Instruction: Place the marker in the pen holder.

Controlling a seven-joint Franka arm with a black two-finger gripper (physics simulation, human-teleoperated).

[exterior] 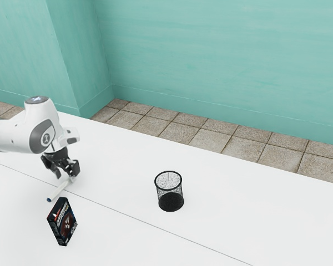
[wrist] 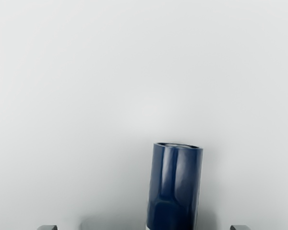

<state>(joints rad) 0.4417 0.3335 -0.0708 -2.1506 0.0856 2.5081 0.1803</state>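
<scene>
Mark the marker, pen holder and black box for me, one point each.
Marker (wrist: 174, 187), wrist view: on its glossy blue end.
Pen holder (exterior: 171, 202), exterior view: on the dark lower part of its wall.
Black box (exterior: 66, 221), exterior view: on its printed front face.

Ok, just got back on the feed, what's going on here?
My gripper is down over the marker, fingers open on either side of it, so nothing is gripped. The marker lies on the table, its blue end pointing out from under my hand. The black mesh pen holder stands upright off toward the exterior view's right, and the marker is not in it yet. A small dark box stands near the marker's blue end.
</scene>
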